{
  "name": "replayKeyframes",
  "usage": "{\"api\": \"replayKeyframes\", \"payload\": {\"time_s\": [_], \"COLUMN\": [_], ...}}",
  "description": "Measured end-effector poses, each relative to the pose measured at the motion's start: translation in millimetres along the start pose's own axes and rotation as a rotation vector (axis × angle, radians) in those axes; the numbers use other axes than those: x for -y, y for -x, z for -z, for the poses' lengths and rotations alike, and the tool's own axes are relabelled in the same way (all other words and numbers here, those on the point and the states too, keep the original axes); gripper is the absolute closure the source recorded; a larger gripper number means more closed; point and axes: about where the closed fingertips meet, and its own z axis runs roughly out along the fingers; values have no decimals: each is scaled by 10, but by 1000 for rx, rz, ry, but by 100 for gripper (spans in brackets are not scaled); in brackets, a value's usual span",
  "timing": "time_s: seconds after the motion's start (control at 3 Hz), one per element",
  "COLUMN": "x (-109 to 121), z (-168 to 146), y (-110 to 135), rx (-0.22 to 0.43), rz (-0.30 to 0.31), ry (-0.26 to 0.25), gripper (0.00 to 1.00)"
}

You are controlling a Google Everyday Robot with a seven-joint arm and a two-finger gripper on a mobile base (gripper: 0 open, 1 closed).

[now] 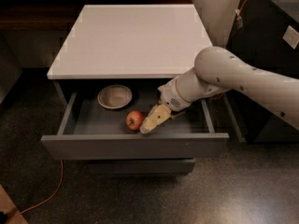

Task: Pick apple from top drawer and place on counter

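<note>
A small red apple point(134, 120) lies on the dark floor of the open top drawer point(135, 145), near the front middle. My gripper point(152, 110) reaches into the drawer from the right and stands open just right of the apple. Its lower beige finger point(155, 119) slants down to the apple's right side, touching it or nearly so. The glossy white counter point(131, 36) tops the cabinet above the drawer and has nothing on it.
A beige bowl point(114, 96) sits in the drawer behind and left of the apple. The white arm point(243, 80) crosses over the drawer's right side. A dark cabinet point(271, 27) stands at the right, and an orange cable point(51, 190) lies on the floor.
</note>
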Motion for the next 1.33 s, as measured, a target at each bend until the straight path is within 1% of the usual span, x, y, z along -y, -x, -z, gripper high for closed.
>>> {"api": "replayKeyframes", "payload": {"time_s": [0.33,0.67,1.33], "x": [175,290,456], "z": [-145,-337,-770], "y": [-43,-81,-193], "rx": [-37,-61,-109], "rz": [-87,-150,-222], "ry": [-57,-93,-141], "gripper": [0,0,0]}}
